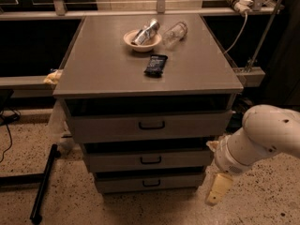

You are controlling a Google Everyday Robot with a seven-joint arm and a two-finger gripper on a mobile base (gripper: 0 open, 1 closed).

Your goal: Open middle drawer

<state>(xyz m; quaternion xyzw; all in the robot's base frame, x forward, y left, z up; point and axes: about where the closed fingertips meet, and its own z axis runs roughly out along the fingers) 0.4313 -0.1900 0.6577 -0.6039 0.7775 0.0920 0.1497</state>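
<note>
Floor: speckled stone-like surface under and around the cabinet.
Cabinet: grey metal, with a flat top and three drawers stacked on its front face; it fills the middle of the view.
Arm: white and rounded, coming in from the right edge, level with the cabinet's lower half and off its right front corner.
Top drawer: highest and tallest front on the cabinet, with a black loop handle at its centre.
Middle drawer: on the cabinet's front, between the top and bottom drawers; a dark band shows above its front.
Bottom drawer: lowest and narrowest front, just above the floor.
Black bar: lying on the floor, off the cabinet's left front corner.
Gripper: cream-coloured, hanging below the arm's end, just right of the cabinet's lower right corner and level with the bottom drawer; apart from the fronts and handles.
Gripper state: wide open; it holds nothing that shows.
Bowl: pale, toward the back of the cabinet's top, with a crumpled silvery thing in it.
Bottle: clear plastic, on its side, just right of the bowl on the cabinet's top.
Packet: dark, flat, near the centre of the cabinet's top.
Middle handle: small black loop, centred on the middle drawer, well left of the gripper.
</note>
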